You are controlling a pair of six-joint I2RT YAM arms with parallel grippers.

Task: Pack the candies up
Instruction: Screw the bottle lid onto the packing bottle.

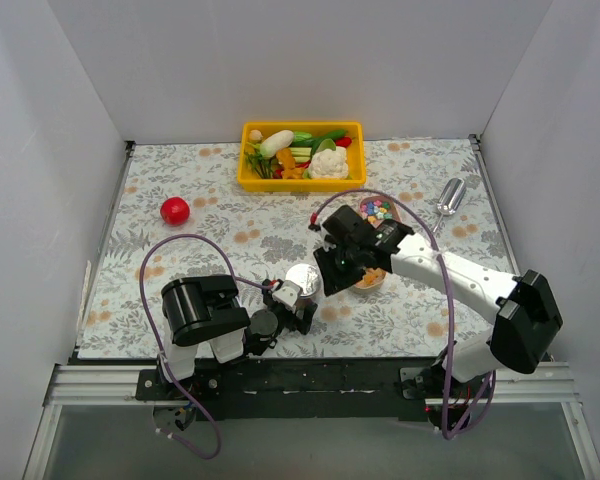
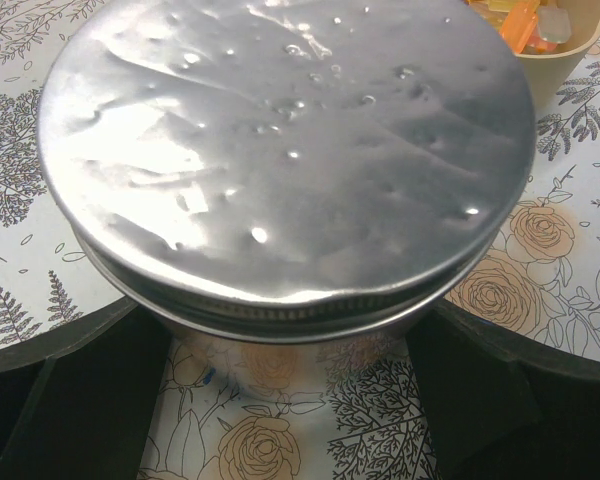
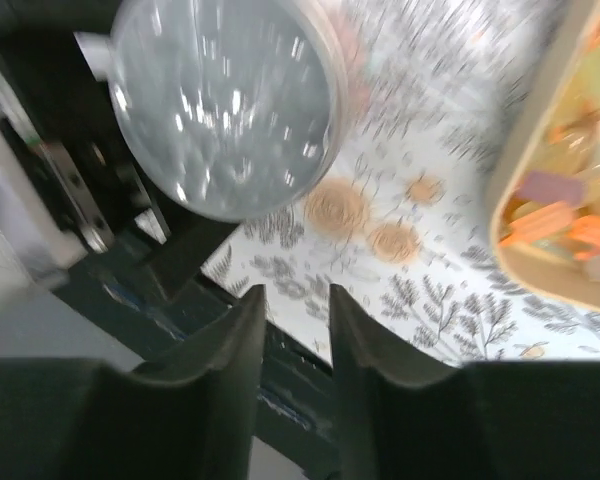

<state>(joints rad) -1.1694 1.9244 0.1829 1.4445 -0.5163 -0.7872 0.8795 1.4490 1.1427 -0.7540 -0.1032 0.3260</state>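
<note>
Left gripper (image 1: 298,298) clamping the lidded jar (image 2: 280,150). Right gripper (image 3: 292,305) hovering narrowly parted, empty. Candies (image 1: 376,210) sitting in two bowls (image 1: 372,289) (pastel behind, orange beside the jar); packing is looking barely begun, jar contents unseen.

A round clear jar (image 2: 285,150) with a dented, shiny silver lid fills most of the view, and the dark fingers (image 2: 70,400) meet its body on either side. It stands on the flower-patterned table (image 2: 560,260). At the upper right is the rim of a cream bowl (image 2: 565,65) holding orange candies (image 2: 520,18).
</note>
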